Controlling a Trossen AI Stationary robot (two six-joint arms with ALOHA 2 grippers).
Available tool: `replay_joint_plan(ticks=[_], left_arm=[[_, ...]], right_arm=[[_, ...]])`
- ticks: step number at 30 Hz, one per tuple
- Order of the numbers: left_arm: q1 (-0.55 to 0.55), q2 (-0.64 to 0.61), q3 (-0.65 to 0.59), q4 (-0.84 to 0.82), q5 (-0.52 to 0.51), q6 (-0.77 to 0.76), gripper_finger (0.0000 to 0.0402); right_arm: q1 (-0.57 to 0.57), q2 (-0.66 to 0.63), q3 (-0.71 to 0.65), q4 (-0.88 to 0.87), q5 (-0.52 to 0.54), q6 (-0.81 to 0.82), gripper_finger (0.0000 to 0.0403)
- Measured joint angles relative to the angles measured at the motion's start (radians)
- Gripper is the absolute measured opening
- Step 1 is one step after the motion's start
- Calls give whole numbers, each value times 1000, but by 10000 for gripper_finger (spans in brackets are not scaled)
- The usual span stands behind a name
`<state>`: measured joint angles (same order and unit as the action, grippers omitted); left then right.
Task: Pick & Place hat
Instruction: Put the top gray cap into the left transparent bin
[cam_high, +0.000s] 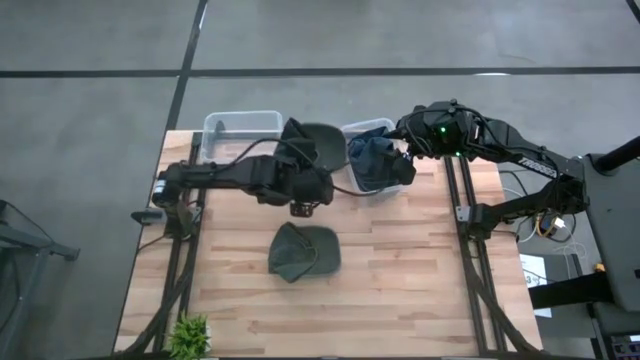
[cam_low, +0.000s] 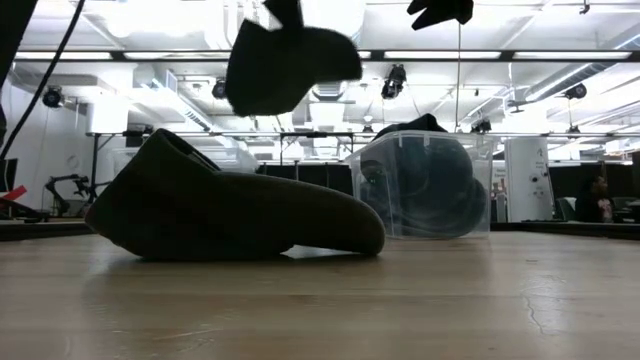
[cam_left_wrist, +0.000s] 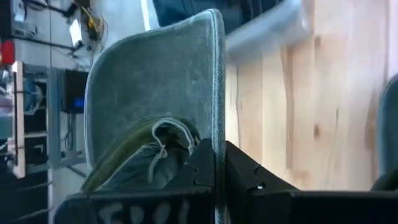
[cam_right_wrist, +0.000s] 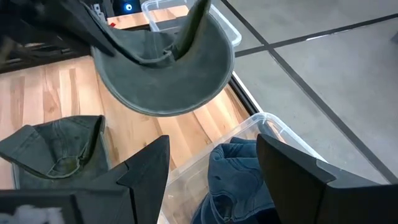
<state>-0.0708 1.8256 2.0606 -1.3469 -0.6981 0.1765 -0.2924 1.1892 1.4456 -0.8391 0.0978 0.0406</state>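
A grey-green cap (cam_high: 318, 146) was held clamped by its brim in the left tool (cam_high: 303, 192), raised above the surface (cam_high: 420, 260) between two clear bins. The right tool (cam_right_wrist: 211, 165) was spread apart over the bin (cam_high: 372, 158) of blue caps, while a second green cap (cam_high: 304, 251) lay mid-surface. With only the brim edge pinched, the cap could be judged likely to slip or swing loose during transfer.

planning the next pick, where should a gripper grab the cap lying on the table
Probably from above, pinching the brim edge of the cap at its side nearer the bins: in the low view the brim lies low on the table, while the crown stands higher.
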Motion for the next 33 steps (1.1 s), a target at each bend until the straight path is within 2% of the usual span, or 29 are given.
replay_joint_plan(ticks=[4,8,12,20,29,33], left_arm=[[-6,0,95,-6,47,5,7],[-21,0,157,-97,-150,24,7],[18,0,170,-190,-185,-23,7],[165,0,8,-223,-273,-32,7],[348,0,-254,-225,-261,-37,7],[391,0,-335,-225,-176,-8,7]], right_arm=[[0,0,0,0,0,0,233],[0,0,0,0,0,0,233],[0,0,0,0,0,0,233],[0,0,0,-1,0,3,233],[0,0,-6,0,0,0,233],[0,0,-27,1,-1,-15,233]])
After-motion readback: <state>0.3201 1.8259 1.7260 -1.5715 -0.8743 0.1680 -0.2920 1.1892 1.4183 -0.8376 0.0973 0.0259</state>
